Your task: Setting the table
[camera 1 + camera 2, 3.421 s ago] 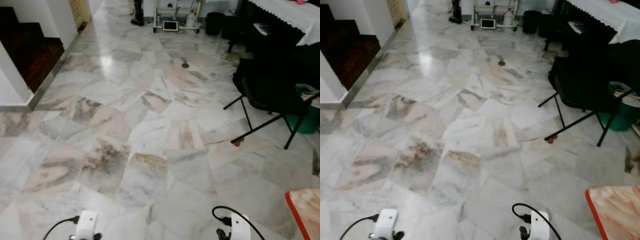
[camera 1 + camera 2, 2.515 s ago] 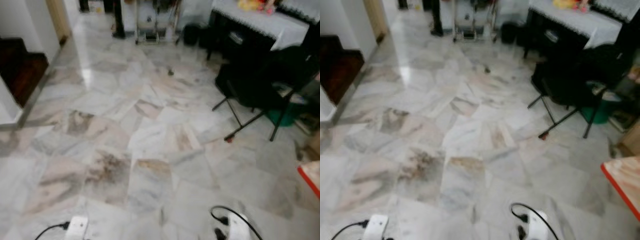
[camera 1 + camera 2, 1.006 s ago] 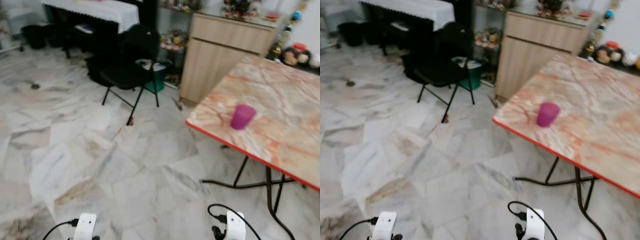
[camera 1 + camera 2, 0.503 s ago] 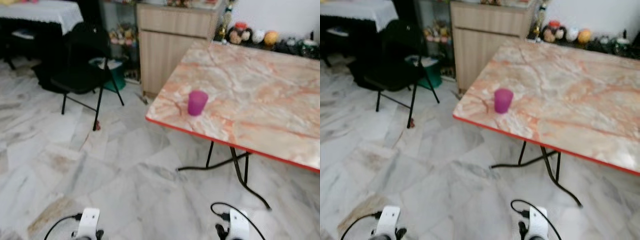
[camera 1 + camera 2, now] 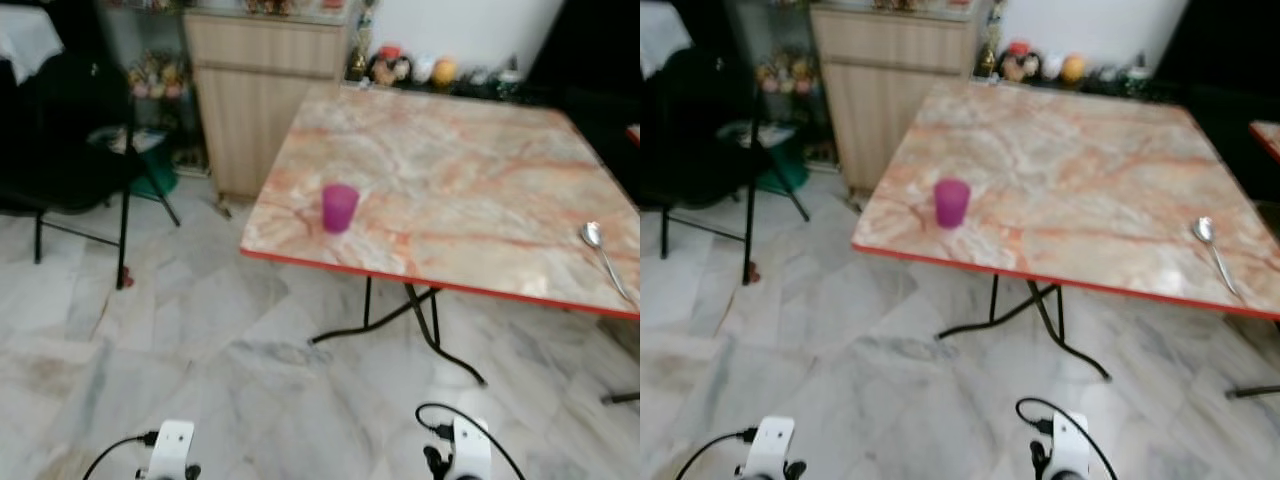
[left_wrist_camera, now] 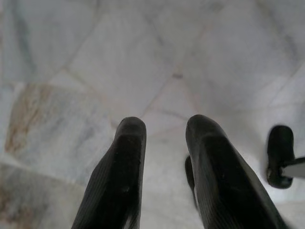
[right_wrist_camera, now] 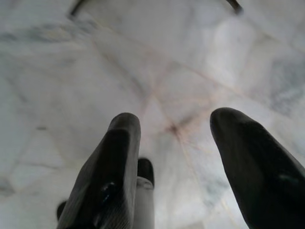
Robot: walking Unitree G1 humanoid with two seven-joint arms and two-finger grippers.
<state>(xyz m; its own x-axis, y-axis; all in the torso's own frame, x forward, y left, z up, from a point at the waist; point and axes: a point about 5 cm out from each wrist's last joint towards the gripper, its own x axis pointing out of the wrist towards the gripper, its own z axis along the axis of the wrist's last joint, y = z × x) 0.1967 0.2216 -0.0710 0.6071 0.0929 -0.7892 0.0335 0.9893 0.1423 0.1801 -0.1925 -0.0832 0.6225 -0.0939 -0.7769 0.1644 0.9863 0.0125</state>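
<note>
Facing table (image 5: 480, 190), purple cup (image 5: 340, 208), spoon (image 5: 603, 253)

No text, label, brand, number or sign can be read anywhere, neither on the cup (image 5: 340, 207) nor the cabinet (image 5: 262, 100), though the small figures (image 5: 412, 69) behind the table (image 5: 470, 190) may be too blurred to tell.

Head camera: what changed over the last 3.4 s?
The view swung from open marble floor to the marble-patterned, red-edged folding table; that is camera motion, not objects moving. The purple plastic cup kept its spot on the table. The metal spoon came into view. Both arms stayed low; nothing grasped.
</note>
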